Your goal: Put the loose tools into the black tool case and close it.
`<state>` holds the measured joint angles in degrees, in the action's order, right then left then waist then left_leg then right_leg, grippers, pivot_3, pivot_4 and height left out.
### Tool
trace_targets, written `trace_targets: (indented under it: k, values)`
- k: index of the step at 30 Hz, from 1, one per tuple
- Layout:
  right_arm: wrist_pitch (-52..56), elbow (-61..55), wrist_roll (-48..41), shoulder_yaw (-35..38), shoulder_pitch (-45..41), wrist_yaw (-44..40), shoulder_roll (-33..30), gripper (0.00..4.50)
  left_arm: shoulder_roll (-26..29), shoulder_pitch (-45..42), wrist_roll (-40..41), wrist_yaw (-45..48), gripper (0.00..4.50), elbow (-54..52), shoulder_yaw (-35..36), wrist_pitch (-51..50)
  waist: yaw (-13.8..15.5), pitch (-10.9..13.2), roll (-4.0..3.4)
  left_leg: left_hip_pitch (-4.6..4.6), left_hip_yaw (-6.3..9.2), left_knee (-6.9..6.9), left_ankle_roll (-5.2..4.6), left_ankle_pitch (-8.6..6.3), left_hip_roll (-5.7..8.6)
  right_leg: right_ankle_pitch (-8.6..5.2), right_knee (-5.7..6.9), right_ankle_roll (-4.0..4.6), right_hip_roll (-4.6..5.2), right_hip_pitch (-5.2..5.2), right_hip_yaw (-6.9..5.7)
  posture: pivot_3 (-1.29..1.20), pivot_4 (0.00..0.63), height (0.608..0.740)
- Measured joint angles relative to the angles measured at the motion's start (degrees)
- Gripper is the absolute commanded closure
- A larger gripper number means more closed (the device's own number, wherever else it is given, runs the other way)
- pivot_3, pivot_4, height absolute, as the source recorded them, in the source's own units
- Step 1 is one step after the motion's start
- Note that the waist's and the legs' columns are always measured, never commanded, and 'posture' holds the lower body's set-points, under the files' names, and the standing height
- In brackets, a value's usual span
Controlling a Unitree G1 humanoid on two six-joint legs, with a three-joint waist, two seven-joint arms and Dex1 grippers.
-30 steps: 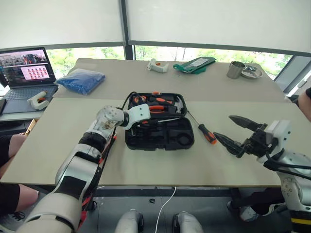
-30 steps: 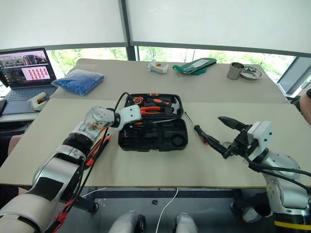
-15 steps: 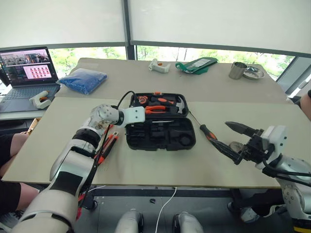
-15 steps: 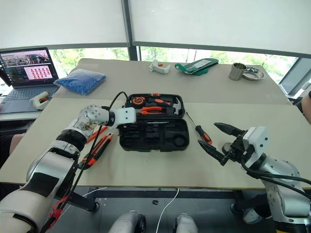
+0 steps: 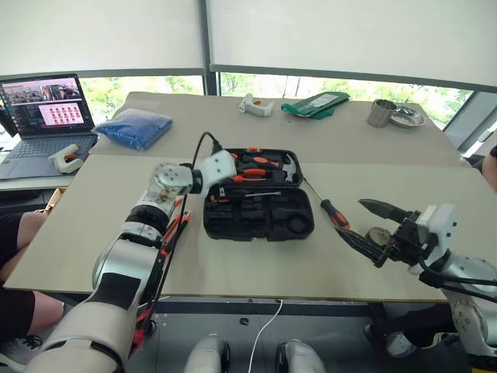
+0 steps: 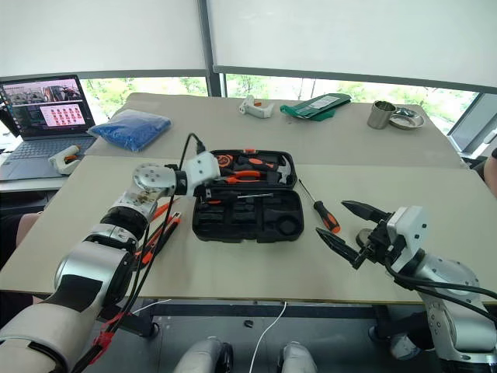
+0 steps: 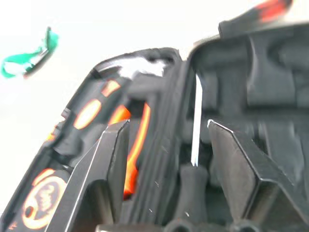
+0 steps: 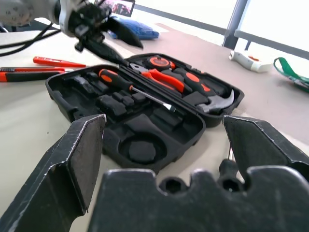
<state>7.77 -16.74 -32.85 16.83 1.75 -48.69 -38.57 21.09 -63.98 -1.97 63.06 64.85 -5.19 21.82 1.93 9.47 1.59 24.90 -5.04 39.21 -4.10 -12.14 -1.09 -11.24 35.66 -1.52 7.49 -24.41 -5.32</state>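
Observation:
The black tool case (image 5: 260, 221) lies open at the table's middle, its far half holding pliers, a hammer and a tape measure. An orange-and-black screwdriver (image 8: 116, 79) rests in its near half. My left gripper (image 7: 166, 125) hovers open just above that screwdriver's handle, at the case's left end. A second screwdriver (image 5: 334, 214) lies on the table right of the case, with a small grey tape roll (image 5: 378, 235) to its right. My right gripper (image 5: 351, 220) is open, level and empty beside them. The utility knife (image 8: 24, 75) and slim tester screwdriver (image 8: 55, 62) lie left of the case.
A laptop (image 5: 43, 109) and a blue bag (image 5: 133, 127) sit at the far left. On the back table are a white object (image 5: 254, 104), a green item (image 5: 314, 102), a metal cup (image 5: 379, 113) and a dish (image 5: 405, 116). A cable (image 5: 203, 148) loops off my left wrist.
My left gripper has opened and risen from the case's left end, leaving the screwdriver in the near half. The right arm has drawn back a little towards me.

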Motion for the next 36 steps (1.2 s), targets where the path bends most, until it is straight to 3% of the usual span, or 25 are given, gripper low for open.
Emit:
trace_targets:
  k: [1, 2, 7, 8, 29, 32, 35, 36]
  values:
    - [0.0, 0.0, 0.0, 0.01, 0.02, 0.0, 0.03, 0.0, 0.03, 0.49, 0.14, 0.12, 2.21, -0.37, 0.33, -0.93, 0.02, 0.0, 0.0, -0.01, 0.0, 0.02, 0.0, 0.0, 0.01, -0.01, 0.01, -0.02, 0.0, 0.01, 0.0, 0.0, 0.15, 0.74]
    - [0.0, 0.0, 0.0, 0.01, 0.01, 0.02, 0.21, 0.0, -0.03, 1.24, 0.19, -0.4, 2.34, -0.52, 0.59, -2.14, 0.02, 0.0, 0.0, -0.03, 0.0, 0.03, 0.0, 0.0, 0.01, -0.01, 0.02, -0.02, 0.0, 0.03, 0.0, 0.0, 0.15, 0.74]
    - [-0.01, 0.15, 0.02, -0.05, -0.63, 0.02, 1.43, 0.0, -1.9, 3.98, -0.84, -5.2, 4.23, -0.46, 0.23, -5.83, 0.28, 0.0, 0.0, -0.01, 0.02, 0.12, -0.01, 0.0, 0.01, -0.06, 0.04, -0.13, 0.0, 0.04, 0.0, 0.0, 0.15, 0.74]
    - [-0.01, 0.15, 0.03, -0.05, -0.75, 0.01, 1.45, 0.0, -2.09, 4.05, -1.31, -5.95, 4.4, -0.45, -0.1, -6.11, 0.32, 0.0, 0.0, 0.0, 0.02, 0.12, -0.01, 0.0, 0.01, -0.06, 0.03, -0.14, 0.0, 0.04, 0.0, 0.0, 0.15, 0.74]
    - [1.41, -1.0, 0.08, -0.51, 0.26, 4.03, 5.59, 0.0, -4.99, 4.39, -6.14, -12.45, 4.4, -1.53, -4.44, -11.0, 0.45, -0.18, -0.24, -0.28, 0.05, 0.15, -0.01, -0.01, 0.0, -0.07, 0.11, -0.14, 0.08, 0.25, 0.03, 0.0, 0.15, 0.74]
    - [1.49, -1.55, 0.23, -0.32, 1.42, 5.71, 5.94, 0.0, -5.75, 7.05, -1.84, -11.44, 3.76, -1.62, -0.35, -8.32, 0.5, -0.17, -0.23, -0.16, 0.05, 0.15, -0.01, -0.01, 0.0, -0.06, 0.1, -0.13, 0.09, 0.16, 0.03, 0.0, 0.15, 0.74]
    - [1.2, -1.88, 1.15, 1.58, 3.55, 7.78, 6.5, 0.0, -6.89, 9.6, 5.72, -4.62, 2.59, -7.27, 3.83, -7.07, 0.52, -0.15, -0.21, 0.13, 0.05, 0.19, -0.04, -0.03, 0.01, 0.17, 0.08, 0.26, 0.1, -0.05, 0.0, 0.0, 0.15, 0.74]
    - [0.97, -2.18, 1.79, 2.66, 4.75, 8.63, 6.67, 0.0, -6.55, 10.1, 7.86, -2.48, 2.38, -10.18, 4.84, -6.96, 0.43, -0.15, -0.21, 0.18, 0.04, 0.2, -0.06, -0.04, 0.03, 0.17, 0.08, 0.25, 0.1, -0.1, 0.01, 0.0, 0.15, 0.74]
